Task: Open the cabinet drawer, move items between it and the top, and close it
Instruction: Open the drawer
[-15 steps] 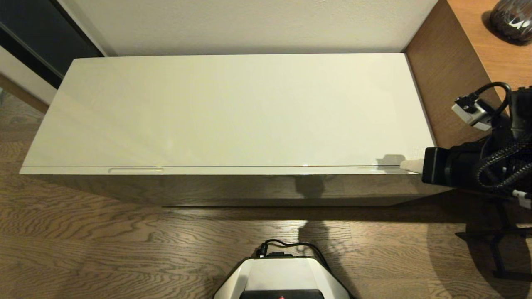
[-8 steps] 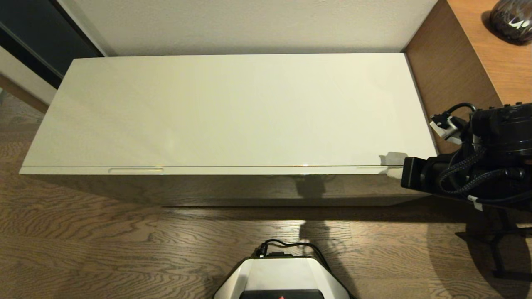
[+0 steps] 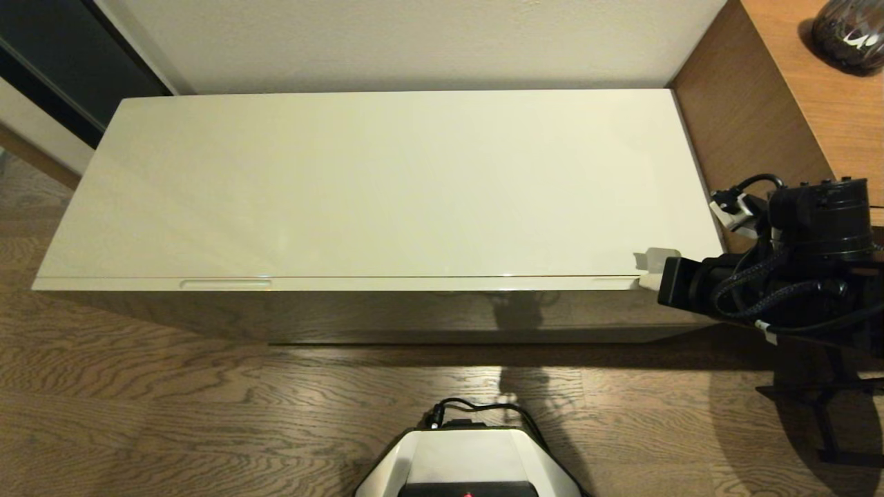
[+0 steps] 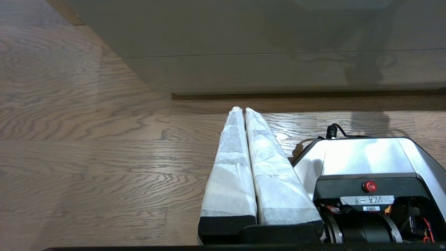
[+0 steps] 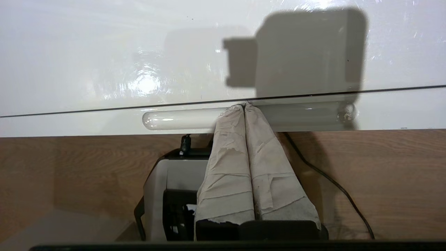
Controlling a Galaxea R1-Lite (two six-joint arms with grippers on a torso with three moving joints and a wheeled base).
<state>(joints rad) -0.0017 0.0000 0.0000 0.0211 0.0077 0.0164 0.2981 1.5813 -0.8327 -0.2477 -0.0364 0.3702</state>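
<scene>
The right gripper (image 3: 644,273), wrapped fingers pressed together and empty, has slid leftward to the right finger recess (image 5: 244,118) of the still-closed glossy cream cabinet drawer (image 3: 387,284), ready to hook it open

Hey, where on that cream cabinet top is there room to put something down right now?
The top shows bare from wall to front edge; only its front right corner is taken, by the right gripper.
</scene>
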